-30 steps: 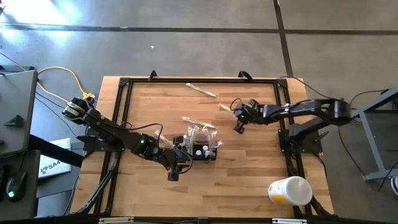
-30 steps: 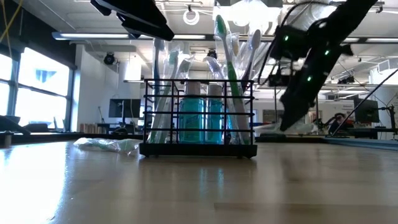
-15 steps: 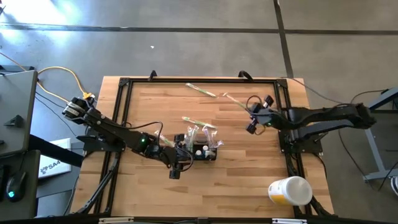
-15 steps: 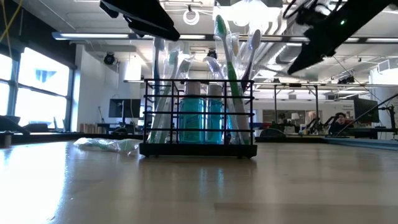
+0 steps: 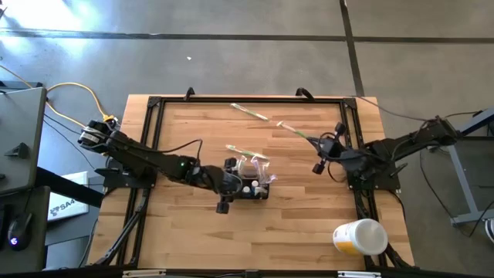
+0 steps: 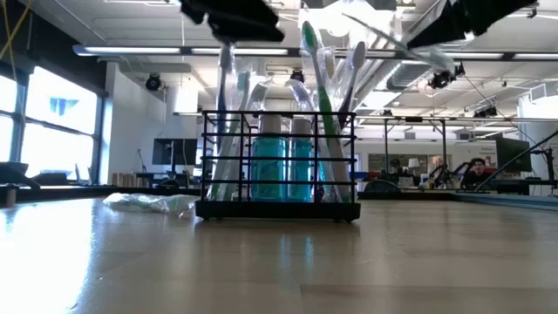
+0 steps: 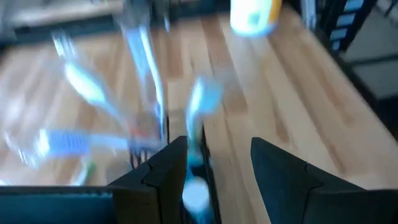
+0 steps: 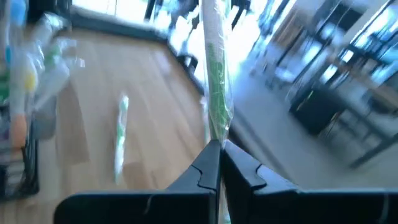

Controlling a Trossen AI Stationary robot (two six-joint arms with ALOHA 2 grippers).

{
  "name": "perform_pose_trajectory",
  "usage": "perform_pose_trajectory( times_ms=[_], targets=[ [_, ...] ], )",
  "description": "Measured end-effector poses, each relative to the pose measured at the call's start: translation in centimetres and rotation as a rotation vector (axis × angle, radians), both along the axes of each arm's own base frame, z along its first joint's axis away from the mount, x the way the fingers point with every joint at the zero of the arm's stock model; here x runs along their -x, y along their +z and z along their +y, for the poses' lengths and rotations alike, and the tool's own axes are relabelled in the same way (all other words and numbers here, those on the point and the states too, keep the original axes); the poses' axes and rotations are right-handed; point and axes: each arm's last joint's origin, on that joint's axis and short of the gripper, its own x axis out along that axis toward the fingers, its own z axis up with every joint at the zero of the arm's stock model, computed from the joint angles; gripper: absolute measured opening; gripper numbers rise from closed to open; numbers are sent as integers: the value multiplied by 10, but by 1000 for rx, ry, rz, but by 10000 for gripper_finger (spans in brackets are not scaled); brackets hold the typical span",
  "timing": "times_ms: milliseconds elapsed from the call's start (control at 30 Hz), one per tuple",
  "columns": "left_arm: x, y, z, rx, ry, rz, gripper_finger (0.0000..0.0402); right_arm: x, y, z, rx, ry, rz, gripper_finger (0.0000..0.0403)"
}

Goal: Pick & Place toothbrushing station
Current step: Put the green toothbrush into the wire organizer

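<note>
- I see the small black wire-mesh caddy (image 5: 248, 185) standing upright near the middle of the wooden tabletop (image 5: 309, 224), packed with toothbrushes and two white-capped bottles (image 6: 281, 166).
- My left gripper (image 5: 228, 184) sits at the caddy's left end; in the left wrist view its fingers (image 7: 163, 174) stand parted, both well above the caddy's wire, and do not grip it.
- My right gripper (image 5: 319, 161) is raised over the right side of the table, well apart from the caddy, clamped tight on a green-and-white toothbrush in clear wrapping (image 8: 214, 81) that sticks out beyond the fingertips.
- Another wrapped toothbrush (image 5: 250, 111) lies by the table's far edge, and one more (image 5: 245, 151) lies just beyond the caddy.
- A white-and-yellow cup (image 5: 360, 235) stands upright at the near right corner.
</note>
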Motion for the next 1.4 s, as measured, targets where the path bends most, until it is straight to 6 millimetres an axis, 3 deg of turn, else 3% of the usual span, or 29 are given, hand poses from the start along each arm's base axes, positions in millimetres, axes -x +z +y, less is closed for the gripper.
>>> perform_pose_trajectory(
  times_ms=[200,400,633,900,1233,1400],
  targets=[
    [-7,21,-3,31,-20,-225,173,1,25,20,239,7,-76,3],
    [-3,43,-3,175,-22,-366,173,-2,39,50,452,139,-47,3],
    [-3,47,-4,330,-10,-378,173,-20,31,92,717,323,22,3],
    [-1,53,-6,645,-39,-342,173,-49,13,135,990,405,88,3],
    [3,58,-5,777,-4,-317,173,-80,-3,169,1126,468,188,3],
    [2,50,-4,737,35,-270,173,-93,-7,179,1182,484,226,3]
  ],
)
